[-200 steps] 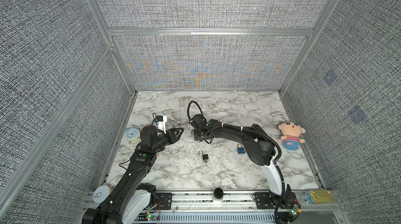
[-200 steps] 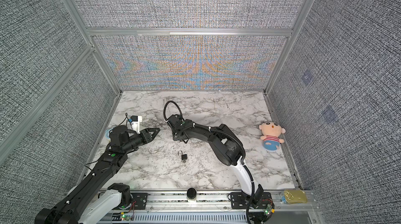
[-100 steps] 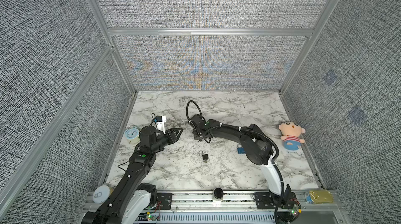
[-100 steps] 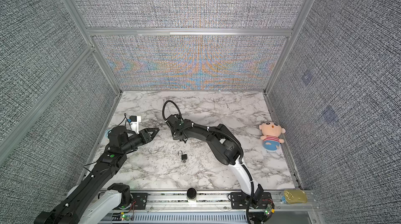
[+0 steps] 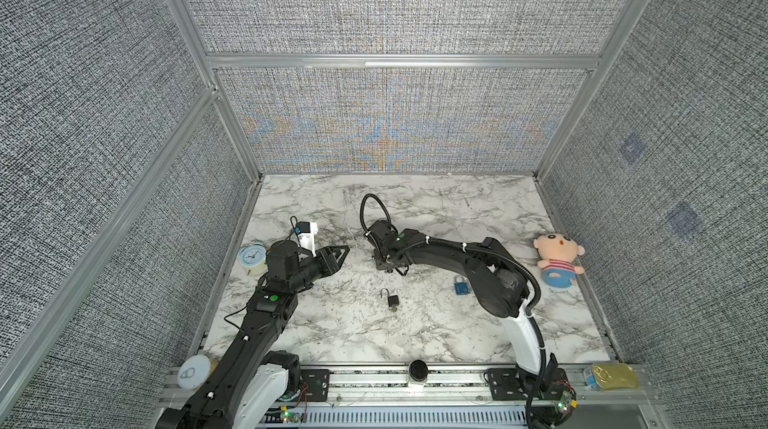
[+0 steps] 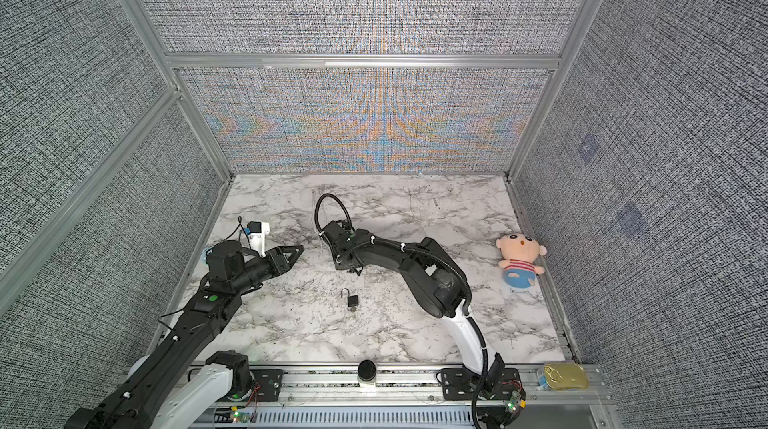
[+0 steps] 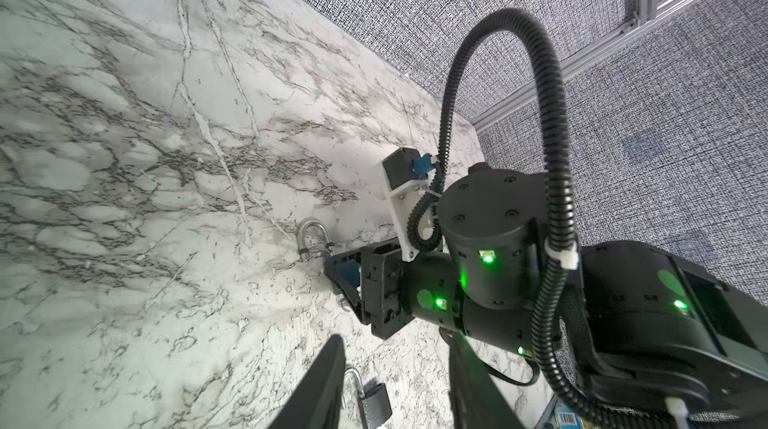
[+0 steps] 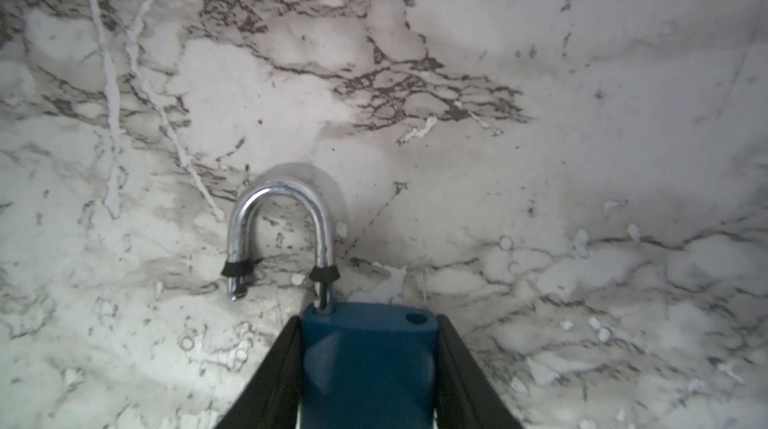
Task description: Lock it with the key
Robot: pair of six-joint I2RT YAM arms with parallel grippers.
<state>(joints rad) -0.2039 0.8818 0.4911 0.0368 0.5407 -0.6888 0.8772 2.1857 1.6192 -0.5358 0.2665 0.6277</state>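
Counting padlocks: three | held blue padlock (image 8: 368,364) | loose blue padlock (image 5: 460,284) | black padlock (image 5: 392,301)

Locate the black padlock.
In both top views the black padlock lies on the table near its middle, just camera-side of the right gripper.

Robot lab test cell, not a home or shop. Enclosure walls are grey woven-texture panels (image 5: 395,3) set in a silver aluminium extrusion frame (image 5: 399,61). White marble-pattern tabletop (image 5: 436,206) bolted in behind a slotted aluminium base rail (image 5: 453,377). Two black multi-joint robot arms, left (image 5: 266,314) and right (image 5: 449,256), are mounted on that rail. There is ribbed black cable conduit (image 7: 552,156), a green status light (image 7: 488,258) on a joint and a bare circuit board (image 5: 562,399) at the front edge. Unrelated props are scattered about: pale blue round alarm clock (image 5: 252,258), plush cartoon doll (image 5: 557,260), gold oval tin can (image 5: 615,377), blue-bodied padlock (image 8: 370,364), small black padlock (image 5: 392,301).
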